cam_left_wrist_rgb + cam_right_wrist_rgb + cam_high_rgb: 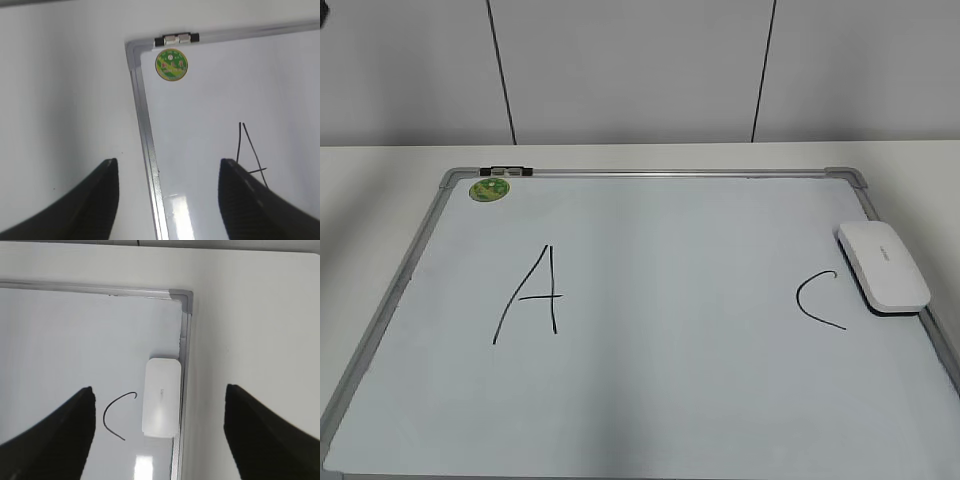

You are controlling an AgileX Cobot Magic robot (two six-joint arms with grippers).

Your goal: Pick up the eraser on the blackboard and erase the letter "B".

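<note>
The white eraser (pixel 882 265) lies flat on the blackboard (pixel 660 400) against its right frame, just right of the black "C" (pixel 817 300); it also shows in the right wrist view (pixel 162 397). No letter "B" shows between the black "A" (pixel 532 295) and the "C"; that stretch of board is bare. My right gripper (pixel 159 437) is open and empty, held above the eraser and the right frame. My left gripper (pixel 168 197) is open and empty above the board's left frame (pixel 148 150). Neither gripper shows in the exterior view.
A round green sticker (pixel 489 188) and a small black-and-silver clip (pixel 506 171) sit at the board's top left corner. The board lies on a white table (pixel 380 170) with a grey panelled wall behind.
</note>
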